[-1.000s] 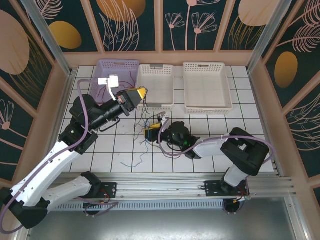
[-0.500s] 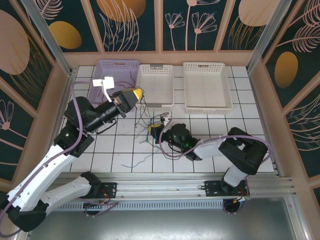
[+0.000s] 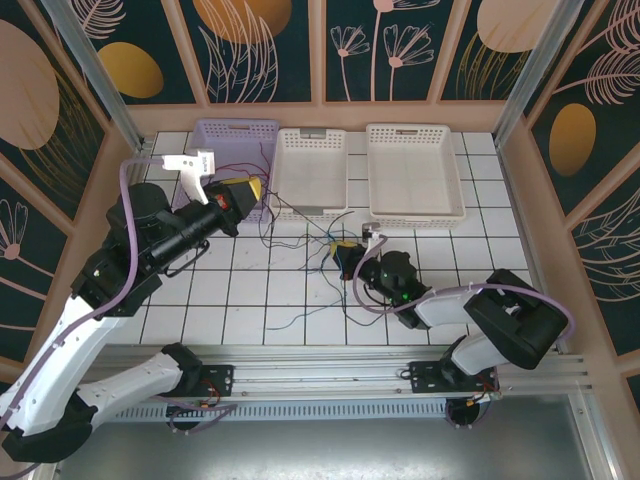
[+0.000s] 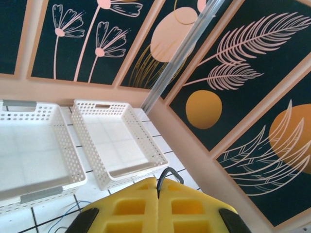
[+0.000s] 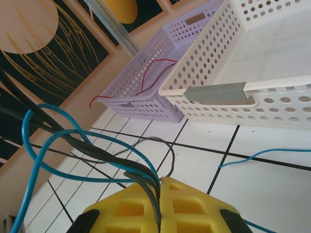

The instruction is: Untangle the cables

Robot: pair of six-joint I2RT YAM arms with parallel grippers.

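**Ana:** Several thin cables (image 3: 308, 230), limp as thread. What colours?

**Ben:** Dark, blue-teal and red. They hang in loose arcs between the two grippers above the white tiled table (image 3: 490, 245). A few strands trail on the tiles toward the near rail.

**Ana:** And the left gripper (image 3: 245, 188)?

**Ben:** Its arm is raised and bent at the elbow, with the wrist just beside the lilac basket (image 3: 236, 130). In its wrist view the yellow moulded pads, with square recesses, meet at a seam. A dark cable (image 4: 168, 171) loops out of that seam, so the fingers are closed and pinching it.

**Ana:** The right gripper (image 3: 347, 252)?

**Ben:** It is low, near the table's middle, with the forearm stretched almost flat from the near right. Its yellow pads press together on a bundle of dark strands and a blue cable (image 5: 47, 105) that curls in a wide loop before entering the seam.

**Ana:** The baskets?

**Ben:** Three rectangular, perforated plastic baskets sit along the far wall. The lilac one holds a red cable (image 5: 154, 73), one end over its wall. The middle white basket (image 3: 312, 165) has a grey handle bar. The right white basket (image 3: 415, 175) sits apart from the wires.

**Ana:** Room to move?

**Ben:** Open tiles lie right of the right gripper and in front of the left arm. Panelled walls close in the sides and the far edge.
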